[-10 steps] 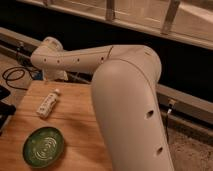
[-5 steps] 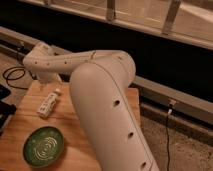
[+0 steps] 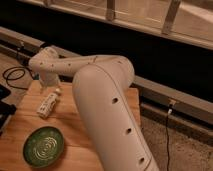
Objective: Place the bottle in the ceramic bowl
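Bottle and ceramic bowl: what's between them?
Camera view: only bare wooden table between bottle and ceramic bowl; gripper hovers by the bottle's cap.

Big creamy-white plastic robot arm [image 3: 100, 85]: smooth, round, fat like tube. Near part was very thick, far part thinner. Row of small dark round dots [image 3: 114, 100] ran down thick part; more tiny dots along thin part. Round bump at bend. Gripper [image 3: 53, 86] sat at thin end, jaws apart, just above cap of small white plastic bottle [image 3: 48, 104].

table [image 3: 22, 127]: matt wood | bottle [image 3: 47, 105]: smooth plastic | ceramic bowl [image 3: 44, 146]: glossy glaze | arm [image 3: 107, 100]: smooth, matt
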`<action>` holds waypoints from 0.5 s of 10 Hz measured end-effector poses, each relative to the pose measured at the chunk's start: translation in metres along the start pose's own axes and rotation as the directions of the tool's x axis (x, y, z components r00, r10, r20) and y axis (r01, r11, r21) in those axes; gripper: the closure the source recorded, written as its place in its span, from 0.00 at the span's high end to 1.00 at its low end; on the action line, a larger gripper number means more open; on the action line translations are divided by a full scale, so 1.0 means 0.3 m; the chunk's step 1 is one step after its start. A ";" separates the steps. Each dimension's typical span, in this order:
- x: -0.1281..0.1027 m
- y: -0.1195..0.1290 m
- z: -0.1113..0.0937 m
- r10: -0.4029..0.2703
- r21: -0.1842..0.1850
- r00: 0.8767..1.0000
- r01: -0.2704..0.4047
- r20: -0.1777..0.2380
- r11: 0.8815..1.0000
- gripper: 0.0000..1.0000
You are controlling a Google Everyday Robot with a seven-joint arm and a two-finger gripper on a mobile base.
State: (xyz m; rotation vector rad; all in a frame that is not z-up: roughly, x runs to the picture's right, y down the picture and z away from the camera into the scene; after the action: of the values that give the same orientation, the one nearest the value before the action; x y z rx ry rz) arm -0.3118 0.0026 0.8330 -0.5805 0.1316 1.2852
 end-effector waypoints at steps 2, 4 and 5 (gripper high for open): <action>0.002 0.023 0.006 -0.012 -0.005 1.000 0.012 -0.010 1.000 0.65; 0.000 0.052 0.057 -0.039 -0.012 0.998 0.038 -0.045 0.999 0.65; 0.003 0.105 0.122 -0.059 -0.024 0.995 0.058 -0.076 0.998 0.65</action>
State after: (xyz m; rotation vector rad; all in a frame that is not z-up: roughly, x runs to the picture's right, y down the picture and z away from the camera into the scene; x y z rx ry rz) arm -0.3490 0.0258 0.8532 -0.6483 0.1628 1.2094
